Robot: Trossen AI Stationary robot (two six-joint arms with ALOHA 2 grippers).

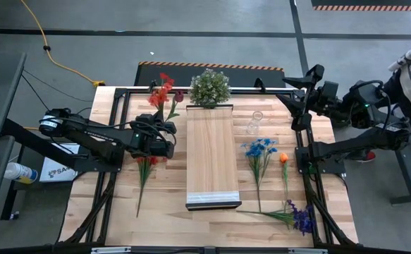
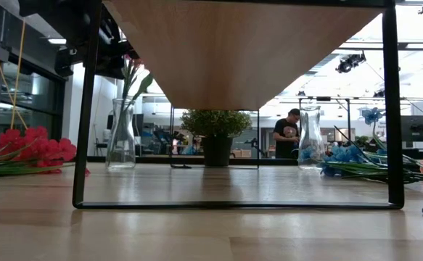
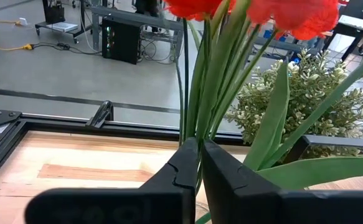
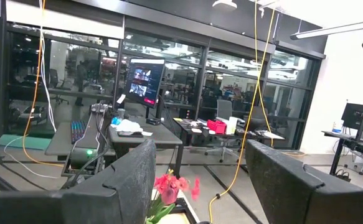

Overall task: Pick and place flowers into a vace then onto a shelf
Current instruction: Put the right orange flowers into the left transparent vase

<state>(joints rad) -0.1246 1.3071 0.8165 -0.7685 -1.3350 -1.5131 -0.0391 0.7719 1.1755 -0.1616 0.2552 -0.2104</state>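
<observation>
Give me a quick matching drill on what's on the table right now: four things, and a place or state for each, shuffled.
Things:
1. left gripper
2. blue flowers
3. potted plant
4. right gripper

Places or states:
A. at the shelf's far end
B. open, raised off the table's right edge
C. shut on red flower stems
D. lying flat, right of the shelf

Pairs: 1-C, 2-D, 3-A, 4-B

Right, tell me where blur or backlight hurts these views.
Low view: bright room behind leaves the shelf underside shaded, red flowers soft. Left wrist view: left gripper fingers blurred up close, shut on stems. Right wrist view: right gripper open, fingers dark foreground shapes.
</observation>
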